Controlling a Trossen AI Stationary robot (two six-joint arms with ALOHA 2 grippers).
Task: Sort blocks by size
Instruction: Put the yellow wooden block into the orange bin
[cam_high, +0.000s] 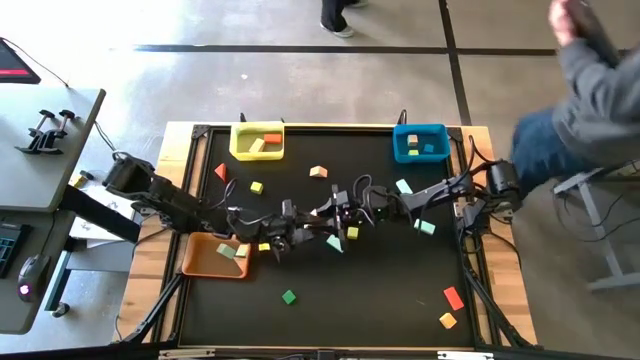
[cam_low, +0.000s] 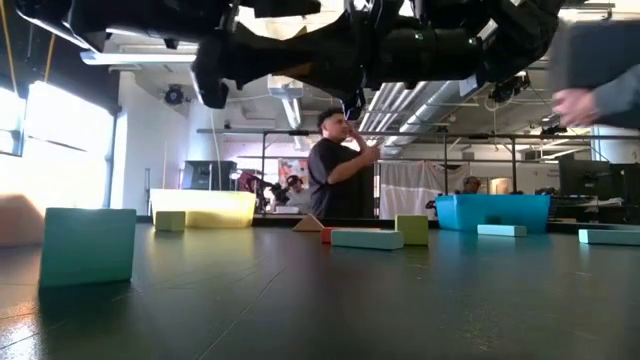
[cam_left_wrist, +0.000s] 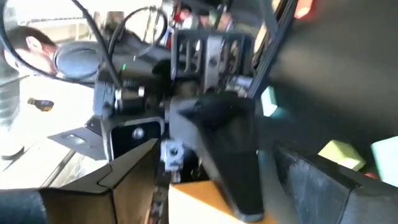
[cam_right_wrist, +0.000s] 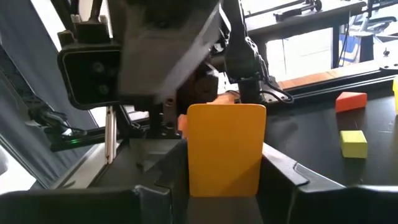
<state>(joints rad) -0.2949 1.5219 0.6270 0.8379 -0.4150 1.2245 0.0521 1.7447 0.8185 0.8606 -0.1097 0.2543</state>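
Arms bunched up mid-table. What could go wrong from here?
1. Orange block sits in the right fingers, left fingers open close by: a mistimed release could drop it.
2. Left arm and right arm crowd mid-table; their cables might snag.
3. A person is near the table's right edge, possibly within arm reach.

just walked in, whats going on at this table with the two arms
Two robot arms are working over a black table strewn with small coloured blocks, with yellow, blue and orange bins around it. The right tool is shut on an orange-yellow block near the table's middle. The left tool is right beside it, open and holding nothing. A few blocks already lie in the bins.
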